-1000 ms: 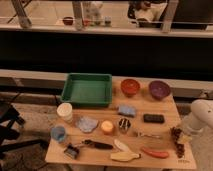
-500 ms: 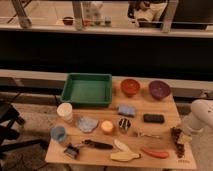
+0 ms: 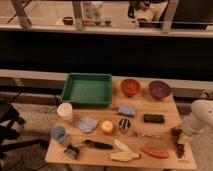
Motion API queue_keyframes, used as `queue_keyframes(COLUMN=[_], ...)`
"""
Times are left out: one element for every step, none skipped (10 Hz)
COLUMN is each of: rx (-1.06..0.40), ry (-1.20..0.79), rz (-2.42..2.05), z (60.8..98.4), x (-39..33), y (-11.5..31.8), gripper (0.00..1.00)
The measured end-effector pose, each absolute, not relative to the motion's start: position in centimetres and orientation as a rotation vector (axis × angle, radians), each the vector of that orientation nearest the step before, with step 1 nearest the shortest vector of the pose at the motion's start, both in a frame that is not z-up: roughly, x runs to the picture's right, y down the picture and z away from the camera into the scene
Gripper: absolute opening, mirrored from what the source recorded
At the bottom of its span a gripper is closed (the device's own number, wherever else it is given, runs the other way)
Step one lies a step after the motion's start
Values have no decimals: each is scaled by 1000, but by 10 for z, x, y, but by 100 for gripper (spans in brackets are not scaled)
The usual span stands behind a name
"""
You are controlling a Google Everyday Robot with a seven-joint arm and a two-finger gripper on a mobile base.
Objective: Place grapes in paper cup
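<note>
Your gripper (image 3: 183, 134) hangs at the right edge of the table (image 3: 162, 131), just at the grapes (image 3: 176, 143); you cannot tell whether it is open or closed. The paper cup (image 3: 64, 111) stands well apart on the far left, near the green tray (image 3: 87, 102). Between them lie an orange-red piece (image 3: 154, 153), a dark striped object and a blue cloth (image 3: 87, 124).

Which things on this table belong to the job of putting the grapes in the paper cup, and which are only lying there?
For the job: grapes, paper cup, gripper beside the grapes on the right.
Lying about: green tray, orange bowl, purple bowl, blue cup, dark striped object.
</note>
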State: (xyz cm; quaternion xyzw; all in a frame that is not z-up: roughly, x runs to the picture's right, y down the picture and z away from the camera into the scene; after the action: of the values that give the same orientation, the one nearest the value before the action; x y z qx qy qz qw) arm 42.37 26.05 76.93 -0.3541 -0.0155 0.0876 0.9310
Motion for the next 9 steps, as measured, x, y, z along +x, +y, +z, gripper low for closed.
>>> queue_keyframes(rx=[-693,-664,-641,-609,-576,-553,-522,-499,-473], ry=[-42,-55,-68,-76,-87,-97,-112,-124,-139], rz=[179,172,166,161,156,147,134,126,116], z=[753,738,723,700,676,657,632,611,589], x=[422,416,411,408,405,401,395,390,386], y=[255,244,232,218,202,190,173,160,148], gripper=[0,0,0,0,0,0,0,0,0])
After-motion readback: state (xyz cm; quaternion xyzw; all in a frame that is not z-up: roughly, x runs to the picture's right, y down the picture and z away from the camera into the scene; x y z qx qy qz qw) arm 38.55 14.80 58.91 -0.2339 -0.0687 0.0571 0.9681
